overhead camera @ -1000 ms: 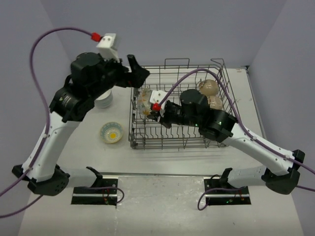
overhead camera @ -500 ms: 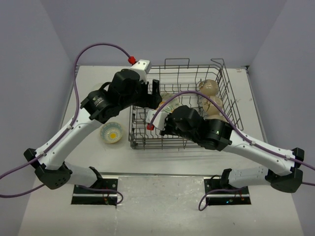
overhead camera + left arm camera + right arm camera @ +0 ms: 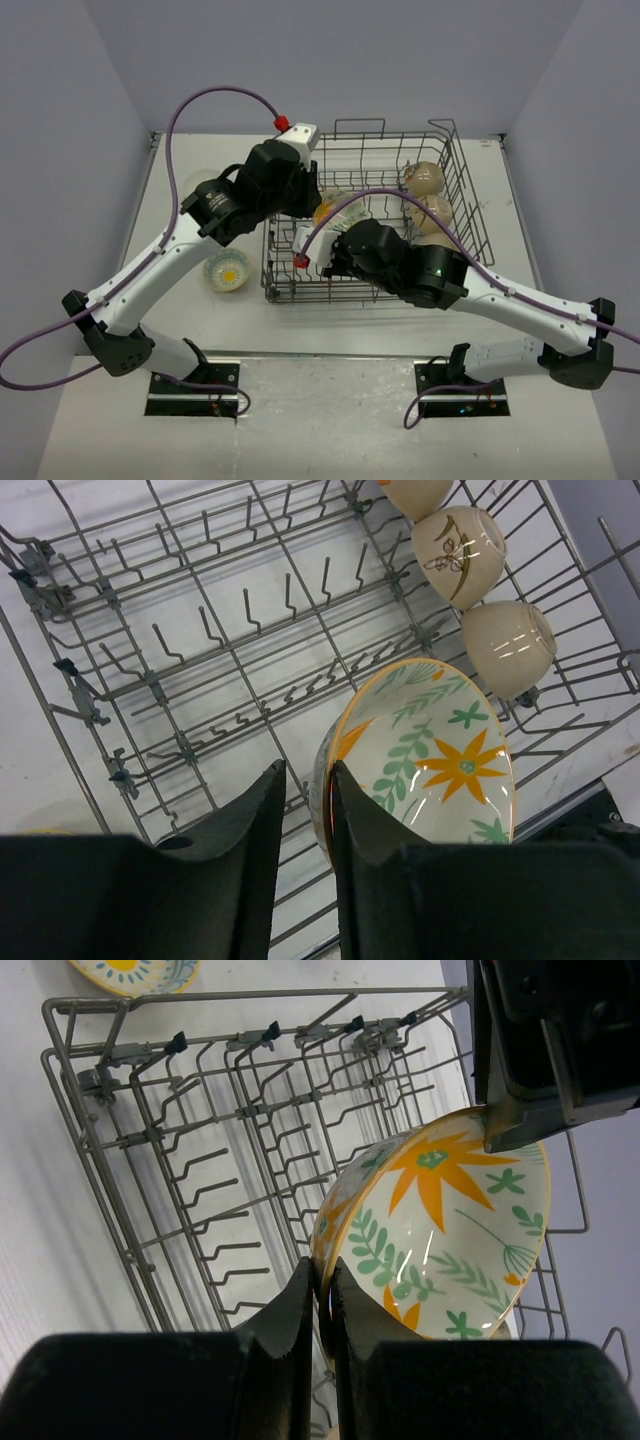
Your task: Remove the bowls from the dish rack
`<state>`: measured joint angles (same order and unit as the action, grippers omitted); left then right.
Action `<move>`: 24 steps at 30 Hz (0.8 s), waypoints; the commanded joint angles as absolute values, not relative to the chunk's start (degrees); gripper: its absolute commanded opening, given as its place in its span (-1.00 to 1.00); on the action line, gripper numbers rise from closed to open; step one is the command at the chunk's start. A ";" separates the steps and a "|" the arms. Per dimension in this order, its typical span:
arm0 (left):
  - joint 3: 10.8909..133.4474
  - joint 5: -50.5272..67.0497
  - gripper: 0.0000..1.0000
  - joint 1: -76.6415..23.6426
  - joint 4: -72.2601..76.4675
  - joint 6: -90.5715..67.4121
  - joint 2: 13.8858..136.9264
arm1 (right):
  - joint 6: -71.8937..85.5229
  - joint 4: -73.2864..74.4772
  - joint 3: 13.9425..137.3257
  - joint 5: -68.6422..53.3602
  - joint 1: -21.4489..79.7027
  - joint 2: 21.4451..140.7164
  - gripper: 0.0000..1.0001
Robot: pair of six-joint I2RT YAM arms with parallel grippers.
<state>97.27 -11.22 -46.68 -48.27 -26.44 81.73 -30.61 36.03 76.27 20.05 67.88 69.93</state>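
The right hand (image 3: pixel 320 1270), its fingers pressed together on the lower rim, pinches the floral bowl (image 3: pixel 440 1230), which is tilted up on edge over the tines in the near-left part of the dish rack (image 3: pixel 250 1000). The left hand (image 3: pixel 306 770) sits astride the opposite stretch of the same rim, one finger outside the wall and one over the painted inside. Its fingers are nearly together, though whether they already bite cannot be told. The bowl lies directly between the two hands, its round face turned up and to the side with orange flowers and green leaves on show, so the only free way out looks to be upward, clear of the wires. Deeper in the rack, at its far right, tan bowls (image 3: pixel 505 645) rest in a row. A second floral bowl (image 3: pixel 227 270) sits open-side up on the surface (image 3: pixel 300 325) just left of the rack (the side the left arm reaches more easily, which suggests a hand-over). No brand, label or writing can be read on the bowls, rack or arms.
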 commanded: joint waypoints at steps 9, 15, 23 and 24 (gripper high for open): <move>100.37 -19.42 -0.36 -46.14 -54.31 -24.79 85.86 | -31.73 30.59 80.42 27.16 68.47 69.43 -1.00; 100.81 -19.86 -0.69 -46.23 -54.84 -24.35 86.57 | -32.08 29.71 79.98 27.60 68.55 69.52 -1.00; 100.20 -26.00 -1.00 -46.23 -54.58 -26.79 84.48 | -31.99 24.88 77.70 29.87 68.73 69.00 -0.51; 100.02 -28.45 -1.00 -46.14 -55.02 -27.85 83.51 | -31.38 22.44 76.22 30.32 68.73 68.56 0.40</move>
